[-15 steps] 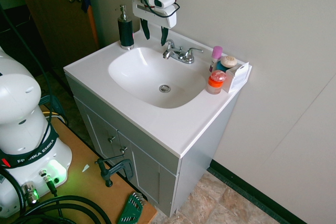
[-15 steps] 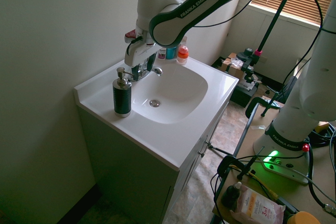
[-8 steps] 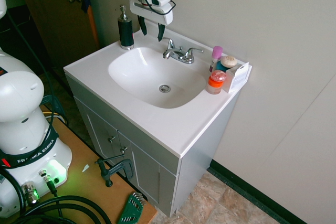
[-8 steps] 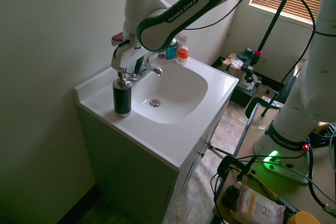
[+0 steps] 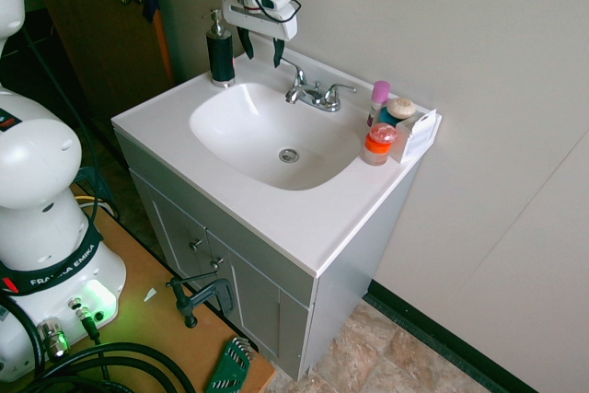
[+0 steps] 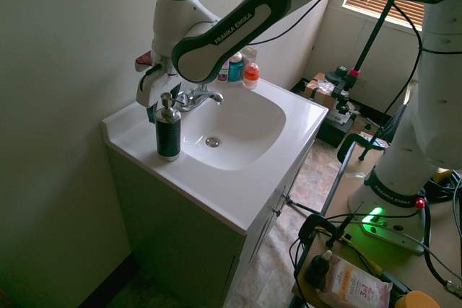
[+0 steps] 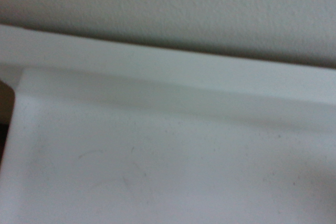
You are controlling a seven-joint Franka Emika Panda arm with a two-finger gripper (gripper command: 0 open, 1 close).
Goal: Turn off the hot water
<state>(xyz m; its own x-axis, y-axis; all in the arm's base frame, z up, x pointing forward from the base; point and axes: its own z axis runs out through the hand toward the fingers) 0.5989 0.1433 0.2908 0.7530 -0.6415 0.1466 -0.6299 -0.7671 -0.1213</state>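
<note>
Apparently no water runs from the spout (image 5: 296, 95), yet the left-hand lever (image 5: 295, 75), at about ten o'clock of the basin's drain (image 5: 289, 156), may still need turning, the hand (image 5: 263, 54) being spread and empty.

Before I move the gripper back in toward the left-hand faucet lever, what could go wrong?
The gripper hovers close to the soap dispenser, so a sideways sweep might tip it. The left-hand lever sits close to the spout, so a low approach could knock the spout.
</note>
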